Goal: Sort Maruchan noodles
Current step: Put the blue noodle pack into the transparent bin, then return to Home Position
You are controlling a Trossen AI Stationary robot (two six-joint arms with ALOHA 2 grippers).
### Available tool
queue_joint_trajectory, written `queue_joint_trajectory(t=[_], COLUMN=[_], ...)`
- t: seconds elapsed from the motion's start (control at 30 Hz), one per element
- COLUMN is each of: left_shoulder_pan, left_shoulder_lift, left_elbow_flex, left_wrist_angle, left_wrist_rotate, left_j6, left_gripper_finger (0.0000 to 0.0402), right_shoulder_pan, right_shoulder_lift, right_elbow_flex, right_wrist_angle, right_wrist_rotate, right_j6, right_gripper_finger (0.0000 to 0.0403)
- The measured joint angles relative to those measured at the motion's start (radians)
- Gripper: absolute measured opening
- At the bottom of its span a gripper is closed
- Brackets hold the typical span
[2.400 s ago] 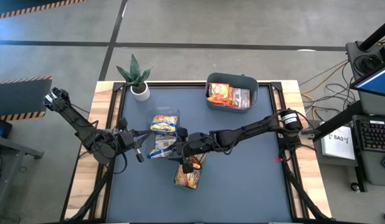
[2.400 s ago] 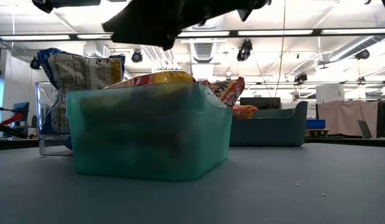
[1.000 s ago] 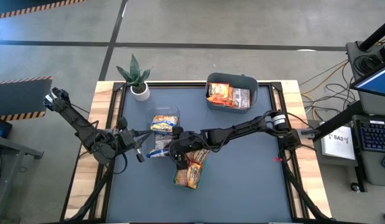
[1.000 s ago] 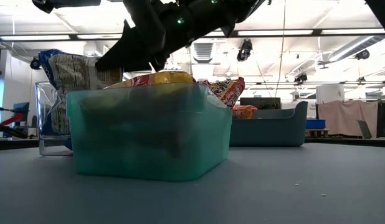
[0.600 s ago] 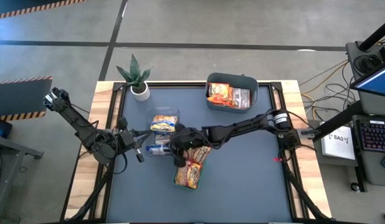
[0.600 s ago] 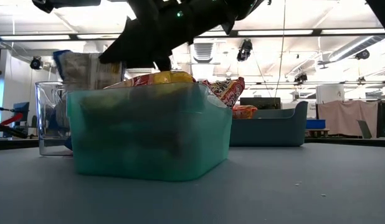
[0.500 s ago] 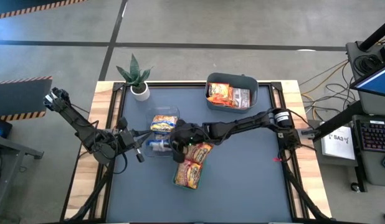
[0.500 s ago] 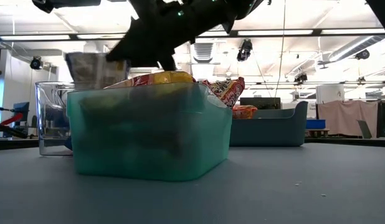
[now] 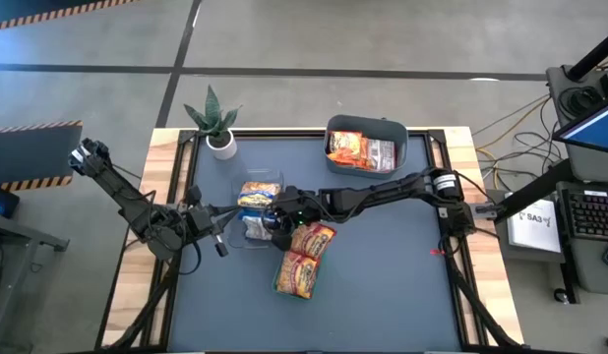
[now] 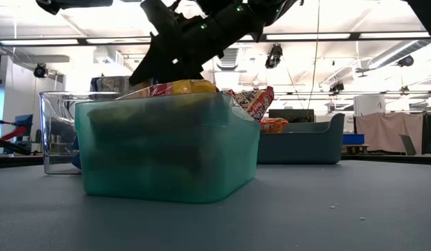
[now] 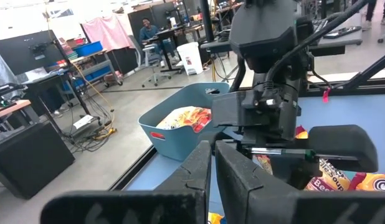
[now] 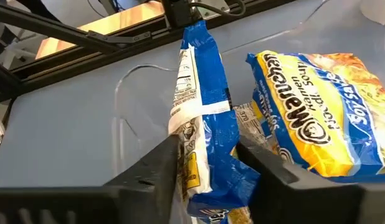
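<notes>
Right claw [image 9: 267, 225]: reached over the clear bin left of the frame centre in the high view; in its wrist view a blue packet [image 12: 202, 134] is seen standing on edge between the two fingers [image 12: 149, 171]; whether it is pinched or already let go cannot be told.
Left claw [image 11: 212, 163]: clenched on nothing, fingers pressed together; parked at the left-middle of the high view, beside the clear bin.
Clear bin [image 9: 247, 234]: set left of centre on the table [image 9: 383, 295]; blue and yellow packets [image 12: 317, 118] are seen inside it.
Green bin [image 10: 167, 150]: placed at lower centre of the high view, large at the left-centre of the low view; orange-red packets [image 9: 302, 264] are piled in it and stick up over its rim.
Grey-blue bin [image 9: 367, 147]: placed at the upper centre-right of the table; more orange-red and silver packets [image 9: 361, 150] are held in it.
Potted plant [image 9: 216, 121]: stood at the upper left corner of the table.
</notes>
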Motion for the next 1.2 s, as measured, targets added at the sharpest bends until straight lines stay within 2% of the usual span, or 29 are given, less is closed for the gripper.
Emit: queue_joint_trajectory(t=[0.23, 0.5, 0.67, 0.93, 1.07, 1.2], left_shoulder_pan=[0.0, -0.003, -0.002, 0.0, 0.002, 0.003], left_shoulder_lift=[0.0, 0.0, 0.0, 0.006, 0.029, 0.071], left_elbow_flex=[0.0, -0.018, -0.046, -0.067, -0.07, -0.076], left_wrist_angle=[0.0, -0.001, -0.001, 0.001, 0.001, 0.0], left_wrist_rotate=[0.0, 0.006, 0.006, -0.001, 0.0, 0.003], left_j6=[0.0, -0.01, -0.027, -0.098, -0.16, -0.23], left_gripper_finger=[0.0006, 0.0006, 0.0006, 0.0006, 0.0005, 0.0001], right_shoulder_pan=[-0.028, -0.003, 0.02, 0.027, 0.026, 0.021], right_shoulder_lift=[-0.037, -0.203, -0.333, -0.56, -0.642, -0.724], right_elbow_flex=[0.002, -0.091, -0.276, -0.669, -0.809, -0.91], right_wrist_angle=[-0.072, -0.128, -0.033, 0.321, 0.472, 0.534], right_wrist_rotate=[0.002, 0.087, 0.088, 0.075, 0.07, 0.069], right_j6=[-0.047, -0.203, -0.253, -0.31, -0.371, -0.384], right_gripper_finger=[0.0224, 0.0264, 0.0266, 0.0251, 0.0244, 0.0237])
